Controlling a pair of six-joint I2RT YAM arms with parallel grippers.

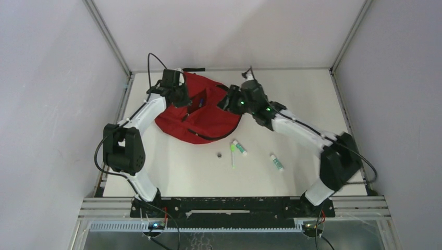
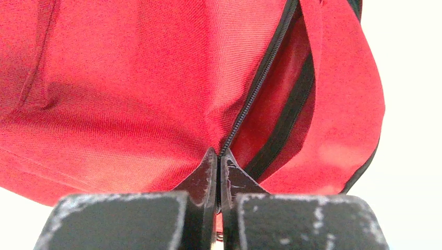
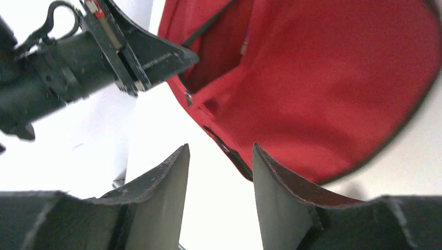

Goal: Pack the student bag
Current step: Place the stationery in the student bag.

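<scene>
Two jobs: my left gripper (image 2: pixel 218 157) is clamped on the student bag (image 2: pixel 130 94) at its zip edge, holding the mouth open. My right gripper (image 3: pixel 220 151) hangs spread and empty at the bag's edge, free for loading.

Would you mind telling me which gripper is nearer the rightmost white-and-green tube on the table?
Right. The right gripper hovers open by the right side of the student bag, beyond the tube; the left gripper, shut on the bag's zip edge, sits farther left.
</scene>
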